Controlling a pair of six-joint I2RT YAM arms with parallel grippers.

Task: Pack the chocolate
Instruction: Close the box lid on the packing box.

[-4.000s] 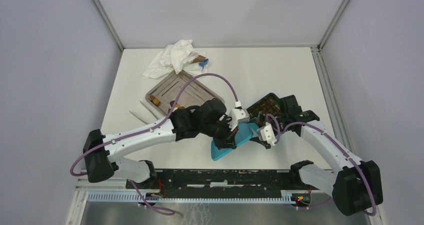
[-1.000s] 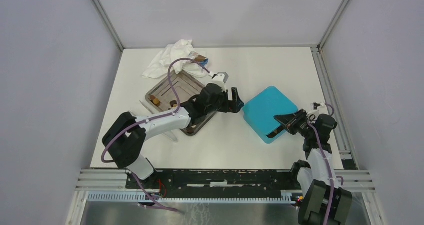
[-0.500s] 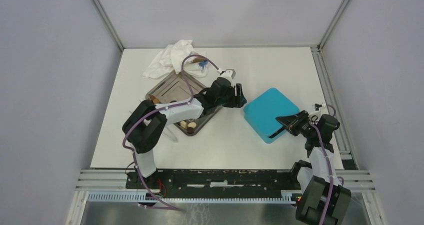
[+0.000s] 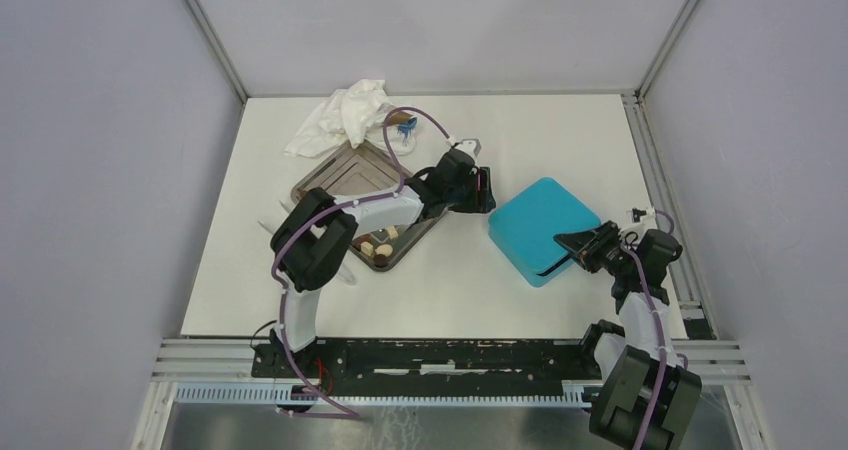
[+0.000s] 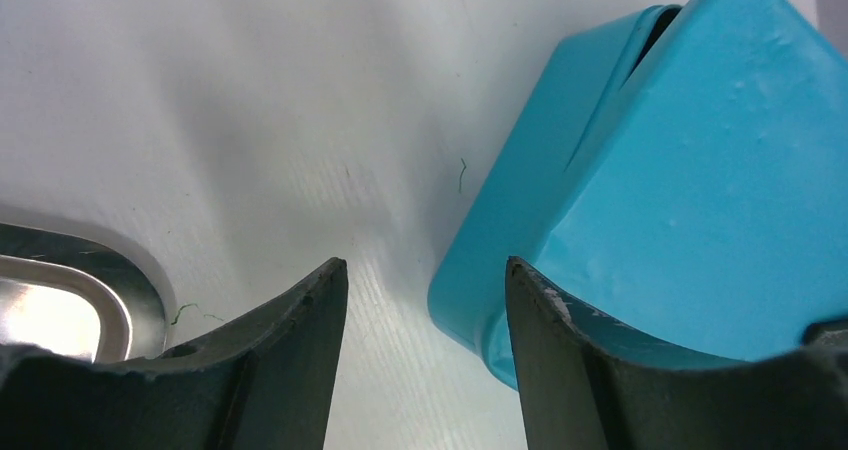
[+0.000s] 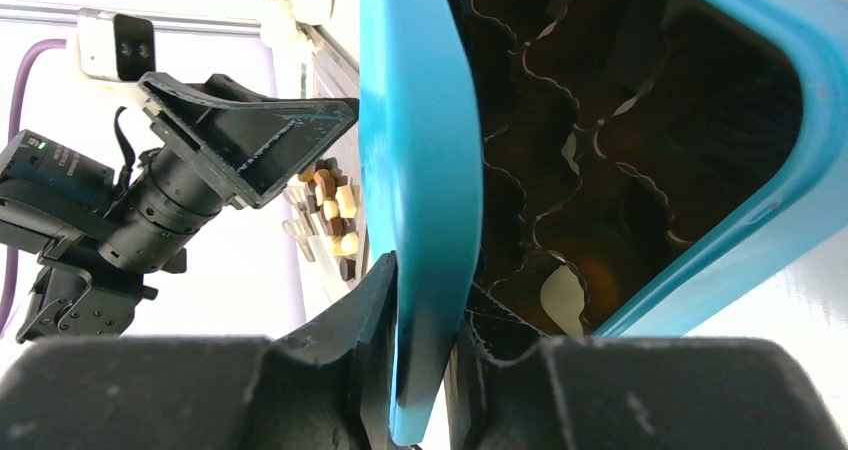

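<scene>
The teal box (image 4: 540, 226) lies right of centre, its lid (image 6: 420, 120) lifted a crack. My right gripper (image 4: 572, 251) is shut on the lid's near right edge. In the right wrist view the jaws (image 6: 428, 290) pinch that edge, and the brown cup insert (image 6: 600, 130) shows inside the box. Several chocolate pieces (image 4: 378, 246), brown and cream, sit at the near end of the metal tray (image 4: 330, 170). My left gripper (image 4: 485, 190) hovers open and empty at the box's left corner (image 5: 470, 300). Its fingers (image 5: 310, 320) are about half spread over the table.
A crumpled white cloth (image 4: 345, 115) and a small blue and brown item (image 4: 405, 125) lie behind the tray. White strips (image 4: 275, 228) rest at the tray's left side. The left arm lies across the tray. The tray's corner (image 5: 70, 290) is at the left gripper's left.
The left gripper has moved right from the tray to the box's left corner, and its jaws are now part open. The box was wide open four seconds ago and its lid is now nearly down.
</scene>
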